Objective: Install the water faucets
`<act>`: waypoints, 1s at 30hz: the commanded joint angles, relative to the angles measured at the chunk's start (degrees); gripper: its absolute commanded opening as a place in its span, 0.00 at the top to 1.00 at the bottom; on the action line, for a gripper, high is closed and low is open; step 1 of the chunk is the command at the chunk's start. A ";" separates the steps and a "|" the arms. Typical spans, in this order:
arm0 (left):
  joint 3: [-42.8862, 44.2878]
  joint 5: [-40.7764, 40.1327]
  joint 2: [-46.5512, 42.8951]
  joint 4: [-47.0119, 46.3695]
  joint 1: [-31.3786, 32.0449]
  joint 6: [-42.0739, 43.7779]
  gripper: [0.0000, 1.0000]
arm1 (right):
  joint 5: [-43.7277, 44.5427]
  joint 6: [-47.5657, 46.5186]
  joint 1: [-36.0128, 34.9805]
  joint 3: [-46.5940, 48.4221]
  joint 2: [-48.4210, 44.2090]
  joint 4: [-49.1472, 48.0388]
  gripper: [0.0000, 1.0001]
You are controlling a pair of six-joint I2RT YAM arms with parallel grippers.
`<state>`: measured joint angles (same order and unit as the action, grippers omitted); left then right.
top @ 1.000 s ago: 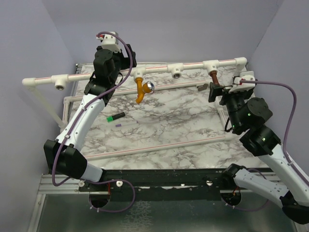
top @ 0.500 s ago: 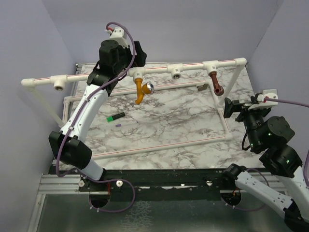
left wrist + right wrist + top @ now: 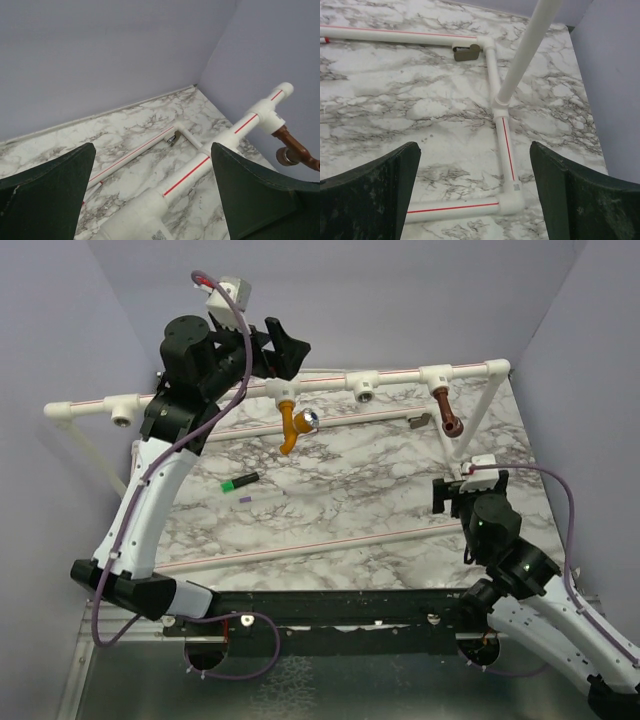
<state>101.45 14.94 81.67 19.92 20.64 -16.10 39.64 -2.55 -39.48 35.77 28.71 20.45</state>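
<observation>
The orange-yellow faucet [image 3: 290,429] with a silver knob hangs from a T-fitting on the raised white pipe [image 3: 320,382]. The reddish-brown faucet [image 3: 448,418] hangs from the fitting further right; it also shows at the right edge of the left wrist view [image 3: 295,154]. My left gripper [image 3: 283,350] is open and empty, raised above the pipe just left of the orange faucet's fitting. My right gripper [image 3: 455,495] is open and empty, low over the table's right side, above the floor pipe's corner elbow [image 3: 512,202].
A green marker pen [image 3: 239,482] and a small pale piece [image 3: 262,497] lie on the marble table. A white floor pipe frame [image 3: 320,540] rings the table, with a slanted support pipe [image 3: 525,50] at the right. A small metal clip [image 3: 466,51] sits by the back pipe. Purple walls enclose three sides.
My left gripper rose from near the orange faucet's fitting and swung up and back. My right gripper came down from near the brown faucet and withdrew toward the near side.
</observation>
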 commanded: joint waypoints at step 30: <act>-18.50 0.22 -22.34 5.22 11.20 4.50 0.01 | -10.69 -2.75 24.44 -28.70 38.02 -80.77 0.00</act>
<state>83.44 18.31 60.66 23.14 29.89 -13.34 33.87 -6.90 -17.50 9.65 59.75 -43.72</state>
